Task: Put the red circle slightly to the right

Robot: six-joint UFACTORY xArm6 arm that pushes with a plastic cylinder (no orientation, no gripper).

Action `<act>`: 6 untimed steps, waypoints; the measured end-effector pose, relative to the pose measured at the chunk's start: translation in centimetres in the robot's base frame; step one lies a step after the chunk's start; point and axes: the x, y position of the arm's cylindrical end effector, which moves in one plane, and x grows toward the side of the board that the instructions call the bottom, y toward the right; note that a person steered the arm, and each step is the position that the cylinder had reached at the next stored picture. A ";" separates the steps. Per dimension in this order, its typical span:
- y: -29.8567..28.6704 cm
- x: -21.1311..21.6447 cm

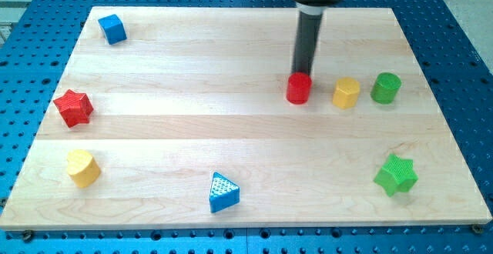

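The red circle (298,88) is a short red cylinder standing right of the board's middle. My tip (302,74) is at the end of the dark rod, touching or just behind the red circle's top edge. A yellow hexagon block (346,93) stands just to the right of the red circle, with a small gap between them. A green cylinder (385,88) stands further right in the same row.
A blue cube (112,28) is at the top left. A red star (73,107) and a yellow heart-like block (82,167) are at the left. A blue triangle (223,192) is at the bottom middle, a green star (396,174) at the bottom right. The wooden board (231,131) lies on a blue perforated table.
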 end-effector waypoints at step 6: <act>-4.5 8.2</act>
